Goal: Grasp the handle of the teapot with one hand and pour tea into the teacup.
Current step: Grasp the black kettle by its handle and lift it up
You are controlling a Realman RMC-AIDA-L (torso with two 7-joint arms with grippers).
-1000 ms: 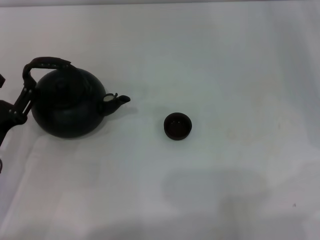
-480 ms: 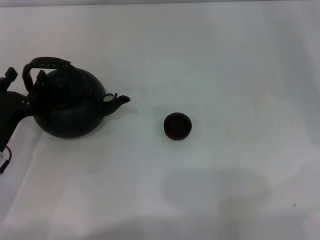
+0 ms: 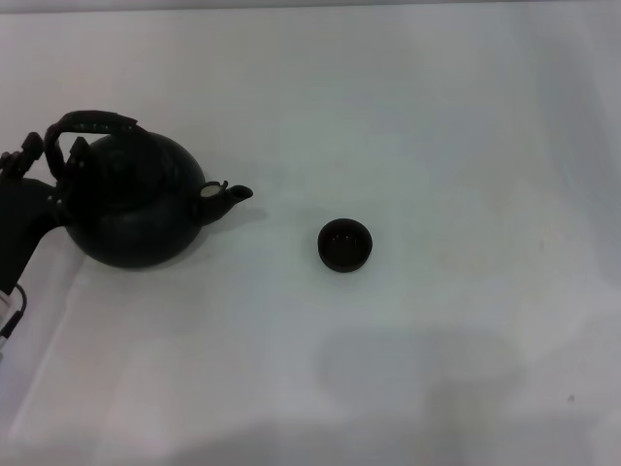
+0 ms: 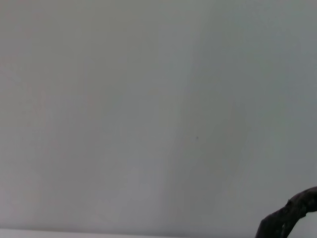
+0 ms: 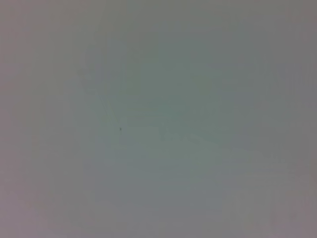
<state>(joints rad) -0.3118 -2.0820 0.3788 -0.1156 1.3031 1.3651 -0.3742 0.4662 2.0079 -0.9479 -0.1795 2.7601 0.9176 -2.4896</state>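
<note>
Head view: teapot (image 3: 131,209) sits at mid-left of frame on white table (image 3: 437,116), upright, round black body. Spout (image 3: 230,195) points toward frame right, w/ a small pale spot at its base. Handle (image 3: 87,124) arches over top of pot, dark, upper-left of frame. Lid not clearly separable from dark body.

Teacup (image 3: 344,245) stands just right of frame centre, small, dark, round, open side up. Well apart from teapot; bare table between spout and cup. Contents of cup can't be made out.

Left gripper (image 3: 39,180) at far left edge of frame, dark, up against the handle-side of the pot near where the handle's left end meets the body. Fingers merge w/ black of pot and handle; they are spread and closing, not yet gripping anything. Contact w/ handle also not resolvable. A thin dark cable shows at lower-left edge below the arm.

Left wrist view: mostly plain white table surface; a dark rough curved piece, prob. part of the handle (image 4: 290,215), enters at lower-right corner of frame. No fingers seen.

Right wrist view: blank pale surface only. Right gripper not seen in any view.
</note>
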